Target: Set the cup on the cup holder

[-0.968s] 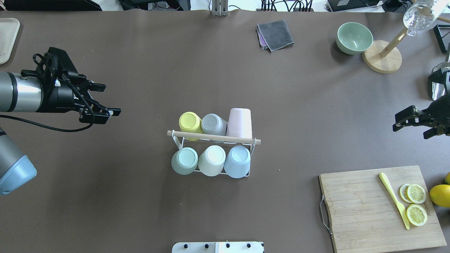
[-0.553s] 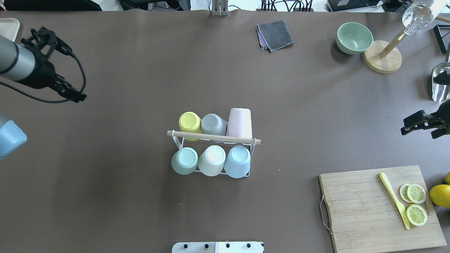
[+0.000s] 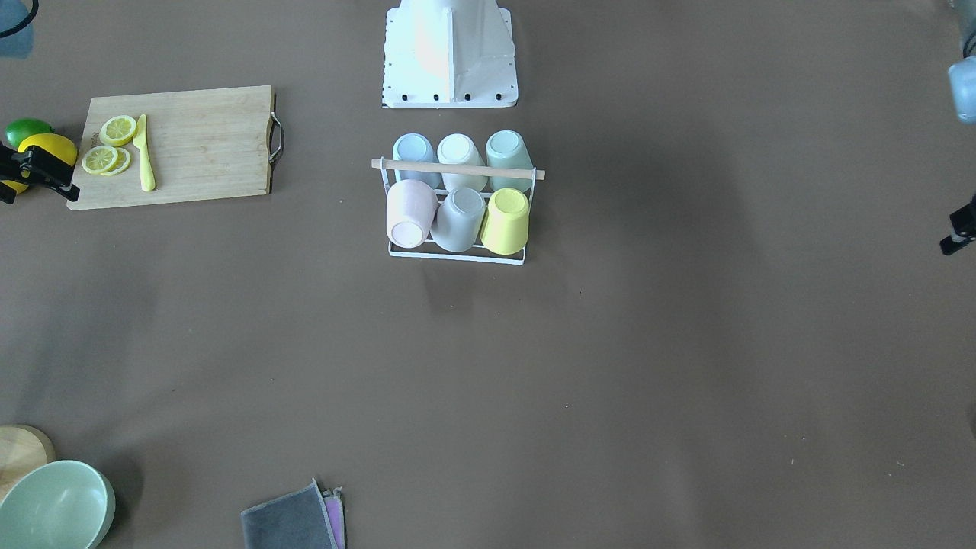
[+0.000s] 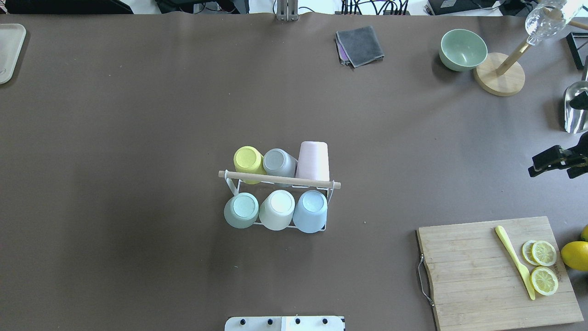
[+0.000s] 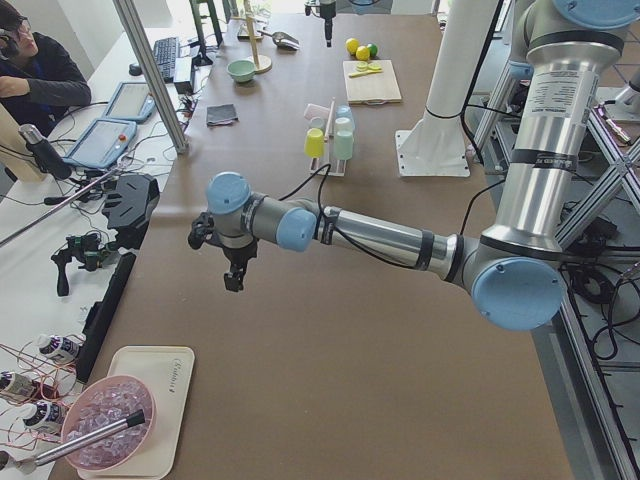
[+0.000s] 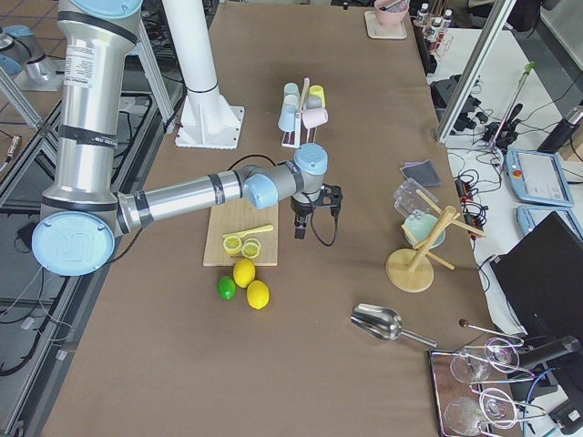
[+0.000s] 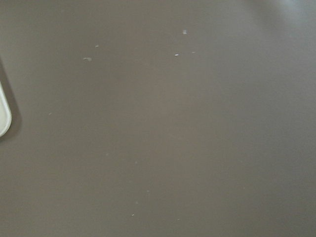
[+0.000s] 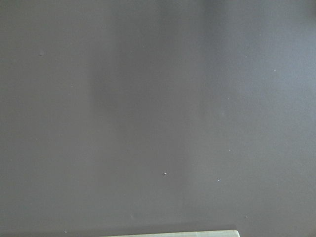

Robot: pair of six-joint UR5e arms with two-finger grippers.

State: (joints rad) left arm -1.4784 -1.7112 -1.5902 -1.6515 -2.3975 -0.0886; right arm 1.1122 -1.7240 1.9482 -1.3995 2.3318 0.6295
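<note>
The cup holder (image 4: pixel 279 179), a white wire rack with a wooden rod, stands mid-table and carries several upturned cups. Yellow (image 4: pixel 248 158), grey (image 4: pixel 278 162) and pink (image 4: pixel 313 161) cups fill the far row. Green (image 4: pixel 241 210), white (image 4: pixel 277 209) and blue (image 4: pixel 310 210) cups fill the near row. The pink cup (image 3: pixel 409 213) leans more steeply than the others. My right gripper (image 4: pixel 558 166) hovers open and empty at the table's right edge, far from the rack. My left gripper (image 3: pixel 958 229) is well off to the left and empty; I cannot tell whether it is open.
A cutting board (image 4: pixel 477 276) with lemon slices and a yellow knife (image 4: pixel 514 262) lies near right. A green bowl (image 4: pixel 463 49), wooden stand (image 4: pixel 499 73), metal scoop (image 4: pixel 574 110) and grey cloth (image 4: pixel 359 46) sit at the far right. A tray (image 4: pixel 9 50) lies far left.
My left arm has swung away leftward and left the overhead view. My right gripper has drawn back a little toward the right edge. The cups and rack have not moved.
</note>
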